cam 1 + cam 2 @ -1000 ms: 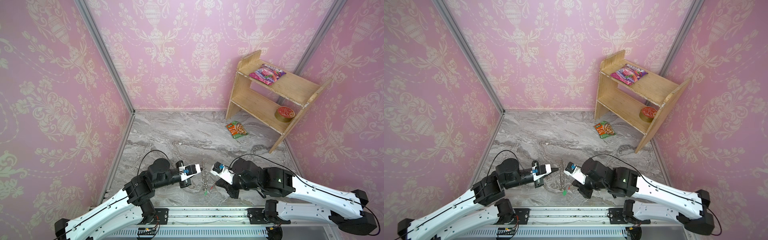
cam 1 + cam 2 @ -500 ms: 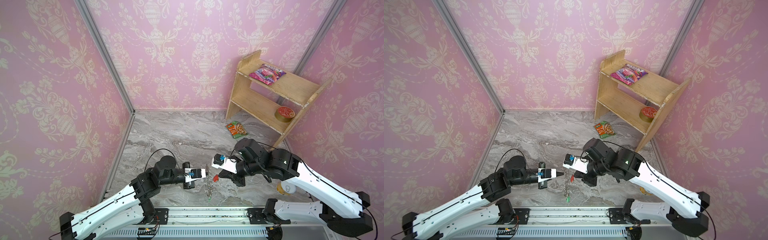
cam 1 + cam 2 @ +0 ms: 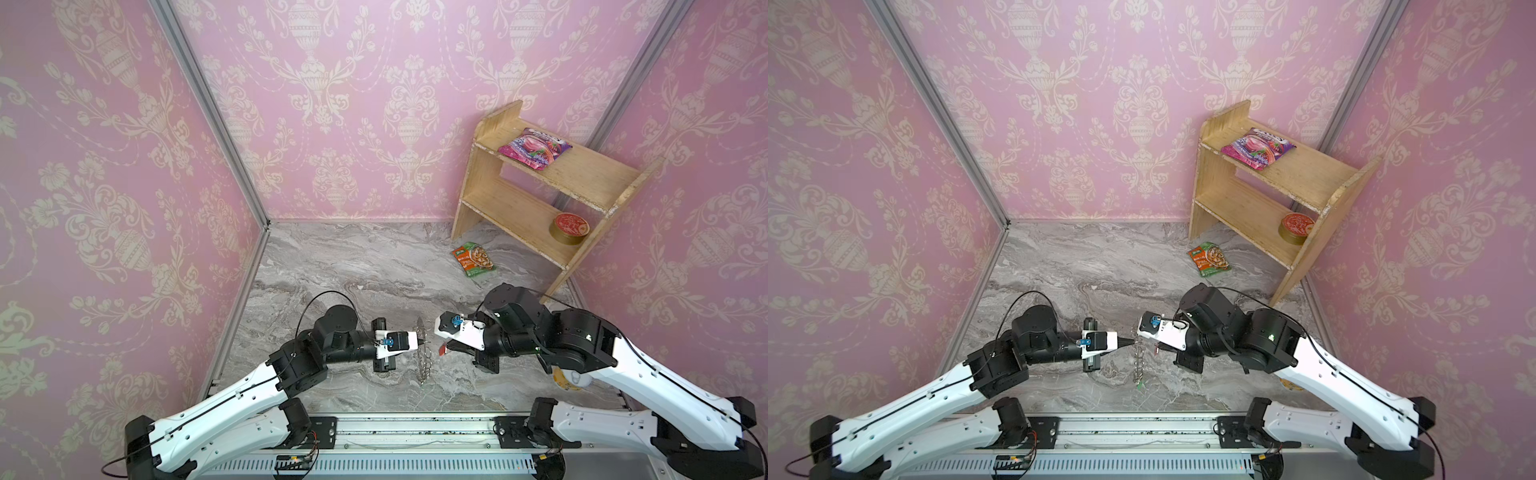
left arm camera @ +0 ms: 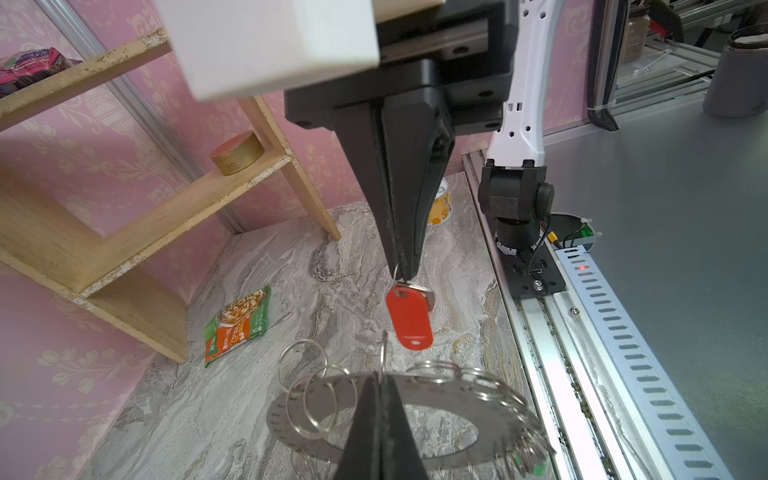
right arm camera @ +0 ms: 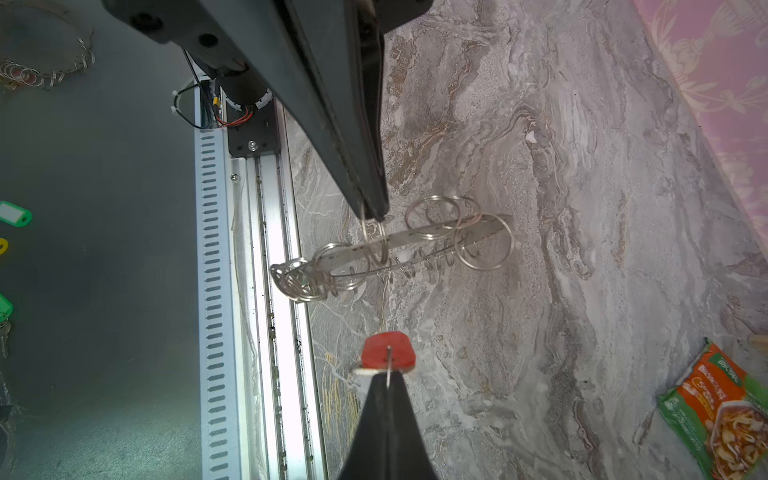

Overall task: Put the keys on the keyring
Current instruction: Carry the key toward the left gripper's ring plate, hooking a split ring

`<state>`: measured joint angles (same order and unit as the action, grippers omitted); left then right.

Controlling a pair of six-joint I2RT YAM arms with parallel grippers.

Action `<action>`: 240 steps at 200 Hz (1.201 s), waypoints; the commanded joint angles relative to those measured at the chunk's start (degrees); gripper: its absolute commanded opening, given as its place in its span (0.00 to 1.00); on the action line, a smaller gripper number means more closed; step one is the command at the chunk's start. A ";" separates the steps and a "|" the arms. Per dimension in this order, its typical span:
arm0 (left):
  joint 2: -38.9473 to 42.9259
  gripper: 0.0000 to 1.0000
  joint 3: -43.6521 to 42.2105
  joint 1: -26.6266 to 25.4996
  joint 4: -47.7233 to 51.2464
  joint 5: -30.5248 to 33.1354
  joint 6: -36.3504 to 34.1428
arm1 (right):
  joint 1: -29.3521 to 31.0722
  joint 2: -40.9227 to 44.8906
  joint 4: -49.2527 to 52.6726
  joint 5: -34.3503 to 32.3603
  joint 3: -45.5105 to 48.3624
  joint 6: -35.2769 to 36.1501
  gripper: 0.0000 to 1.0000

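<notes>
The keyring (image 3: pixel 420 353) is pinched lower centre by the left gripper (image 4: pixel 380 376); the red-tagged key (image 4: pixel 409 318), clamped in the right gripper (image 5: pixel 388 372), probably must be threaded next

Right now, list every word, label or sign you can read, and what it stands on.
No text reads clearly.
Orange-green food packet: print too blurred.
Purple-pink foil packet: lettering too small.
Round gold tin, red lid: looped mark on its side, no words.
Red plastic key tag: blank side showing.

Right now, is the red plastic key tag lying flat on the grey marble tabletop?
No, the red plastic key tag dangles in the air from the shut tips of the right hand.
</notes>
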<state>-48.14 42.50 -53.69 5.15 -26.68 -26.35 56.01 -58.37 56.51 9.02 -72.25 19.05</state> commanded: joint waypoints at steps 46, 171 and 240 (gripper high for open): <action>0.33 0.00 0.13 0.78 -2.20 -0.09 -1.61 | -1.77 1.15 -3.95 1.04 2.36 -3.04 0.00; -0.64 0.00 -0.14 2.51 -4.67 -0.38 -0.02 | -1.73 3.61 -9.24 2.67 4.35 0.67 0.00; -1.19 0.00 -1.90 3.32 -6.29 -2.38 0.82 | -1.30 1.44 -11.07 3.18 3.76 -0.88 0.00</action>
<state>-49.17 41.17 -50.96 1.30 -26.76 -26.48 54.46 -55.94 46.94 11.20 -68.49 19.07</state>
